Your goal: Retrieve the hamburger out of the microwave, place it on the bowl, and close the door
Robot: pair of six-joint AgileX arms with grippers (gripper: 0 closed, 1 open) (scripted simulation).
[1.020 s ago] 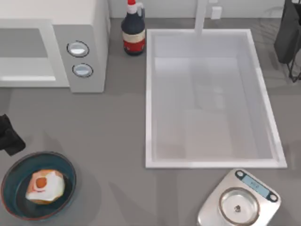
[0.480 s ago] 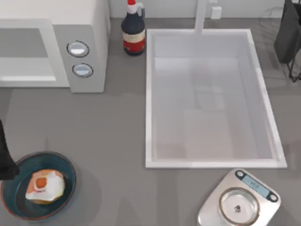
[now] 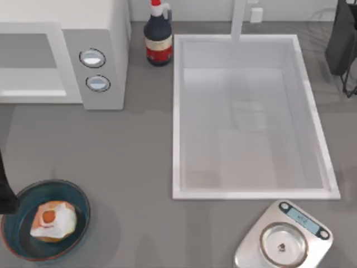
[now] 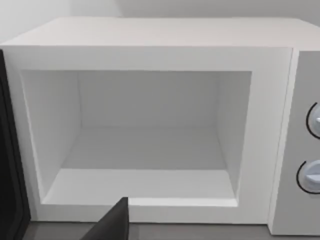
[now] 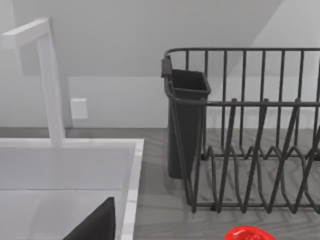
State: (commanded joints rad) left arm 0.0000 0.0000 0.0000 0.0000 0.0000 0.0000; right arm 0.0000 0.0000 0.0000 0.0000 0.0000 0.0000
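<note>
Grey table: the hamburger (image 3: 53, 221) sits in the bowl (image 3: 78, 196) at the front-left corner; the microwave (image 3: 106, 44) gapes. The stiff door (image 4: 9, 165) likely swings from an outer-edge push. Whether the left end effector (image 3: 4, 190) is parted is unclear.

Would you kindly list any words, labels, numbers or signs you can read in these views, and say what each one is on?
No text can be read with confidence.
Dark sauce bottle with a red cap: its red and white label is too blurred to read.
Silver kitchen scale with a round plate: its blue display strip is too small to read.
White-grey boxy microwave: its two round silver-blue knobs carry no legible markings.
</note>
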